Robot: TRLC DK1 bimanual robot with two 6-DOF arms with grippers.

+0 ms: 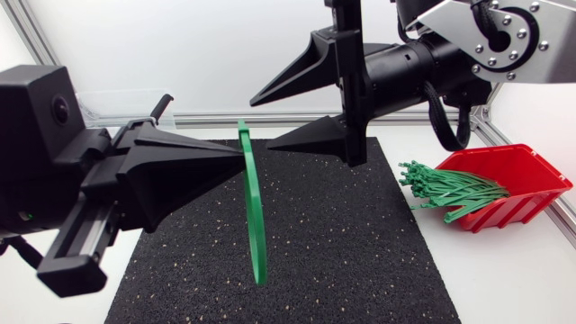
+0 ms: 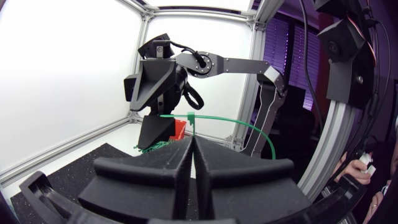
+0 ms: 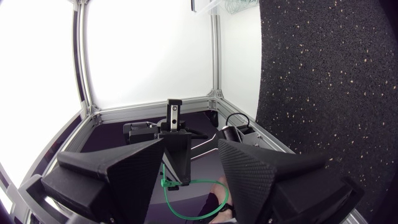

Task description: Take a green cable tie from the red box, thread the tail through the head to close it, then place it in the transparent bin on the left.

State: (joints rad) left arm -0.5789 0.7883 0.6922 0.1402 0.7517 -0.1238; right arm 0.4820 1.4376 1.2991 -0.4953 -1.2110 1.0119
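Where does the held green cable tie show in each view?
Head view: the cable tie hangs from the left gripper, above the black mat.
Left wrist view: it arcs ahead of that gripper's tip.
Right wrist view: it shows between the right gripper's open fingers.
Shared landmark: the black mat.

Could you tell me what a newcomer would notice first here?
A green cable tie curves over the black mat, pinched in the shut left claw. The open right claw is near its upper end; a red box of more ties sits right of the mat.
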